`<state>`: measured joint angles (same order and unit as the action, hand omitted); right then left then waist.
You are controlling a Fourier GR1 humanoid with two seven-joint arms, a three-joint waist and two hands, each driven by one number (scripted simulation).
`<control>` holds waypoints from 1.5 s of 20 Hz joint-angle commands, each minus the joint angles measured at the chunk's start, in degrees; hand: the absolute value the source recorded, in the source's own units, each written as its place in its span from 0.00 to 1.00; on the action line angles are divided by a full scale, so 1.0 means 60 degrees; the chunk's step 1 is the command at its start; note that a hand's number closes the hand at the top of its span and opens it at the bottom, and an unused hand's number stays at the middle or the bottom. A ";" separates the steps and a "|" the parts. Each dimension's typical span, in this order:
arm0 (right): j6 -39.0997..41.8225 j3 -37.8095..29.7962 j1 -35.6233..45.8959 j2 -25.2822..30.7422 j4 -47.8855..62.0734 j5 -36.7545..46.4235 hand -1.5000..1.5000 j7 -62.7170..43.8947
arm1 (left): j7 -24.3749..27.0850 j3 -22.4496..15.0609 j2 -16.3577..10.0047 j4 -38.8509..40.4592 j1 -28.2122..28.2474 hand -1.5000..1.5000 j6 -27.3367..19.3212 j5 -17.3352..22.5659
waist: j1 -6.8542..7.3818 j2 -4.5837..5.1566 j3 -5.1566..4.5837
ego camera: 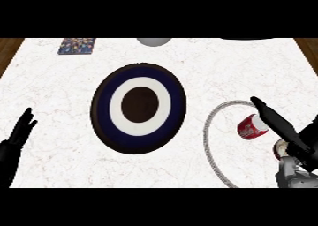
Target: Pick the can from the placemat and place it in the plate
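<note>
A red can (pixel 250 127) with a white label lies tilted on a white placemat with a grey corded rim (pixel 208 132) at the right of the counter. My right hand (pixel 293 137) comes in from the lower right, open. One straight finger (pixel 269 115) runs along the can's right side, touching or nearly touching it. The round plate (pixel 138 108), dark blue with a white ring and a brown centre, sits mid-counter to the left of the placemat with nothing on it. At the left edge my left hand (pixel 17 134) rests open, fingers up.
A colourful patterned card or box (pixel 77 45) lies at the far left of the white marble counter. A pale grey rounded object (pixel 153 41) shows at the far edge, centre. Wooden floor (pixel 4 53) shows beyond both far corners.
</note>
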<state>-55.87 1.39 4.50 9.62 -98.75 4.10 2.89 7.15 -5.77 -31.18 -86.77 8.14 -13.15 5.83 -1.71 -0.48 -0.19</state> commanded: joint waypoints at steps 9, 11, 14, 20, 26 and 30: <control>0.1732 0.1728 -0.1910 0.1465 -0.1483 0.3812 0.00 -0.6111 | 0.0145 -0.0175 0.0305 0.0202 -0.0312 0.50 -0.0100 -0.0486 | 0.0164 0.0064 -0.0053; 0.2449 0.1753 -0.1783 0.1792 -0.1669 0.4268 0.00 -0.7338 | -0.0206 -0.0301 0.0336 -0.0053 -0.0416 0.50 -0.0097 -0.0521 | 0.0226 0.0065 -0.0043; 0.3756 0.1431 -0.1366 0.2399 -0.2578 0.4582 0.00 -0.9471 | 0.0279 -0.0274 0.0527 0.0459 -0.0389 0.50 -0.0051 -0.0569 | 0.0232 0.0069 -0.0037; 0.6189 0.1209 0.0407 0.2872 -0.2585 0.4145 0.00 -1.2336 | 0.0133 -0.0055 0.0510 0.0871 -0.1037 0.50 0.0151 -0.0585 | 0.0291 0.0093 0.0000; 0.7349 0.0838 0.1116 0.3016 -0.1391 0.2781 0.00 -1.2540 | 0.0182 -0.0287 0.0607 0.0126 -0.0283 0.50 -0.0031 -0.0983 | 0.0443 0.0092 0.0023; 0.8281 0.0834 0.0550 0.3624 -0.1220 0.1778 0.00 -1.2192 | 0.0613 0.0075 0.0595 0.0769 -0.0372 0.50 0.0370 -0.0625 | 0.0293 0.0087 0.0017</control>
<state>-15.17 7.46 7.81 28.21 -106.84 20.07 -64.55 8.29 -6.01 -28.27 -84.42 5.18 -11.74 1.66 0.44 0.05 -0.08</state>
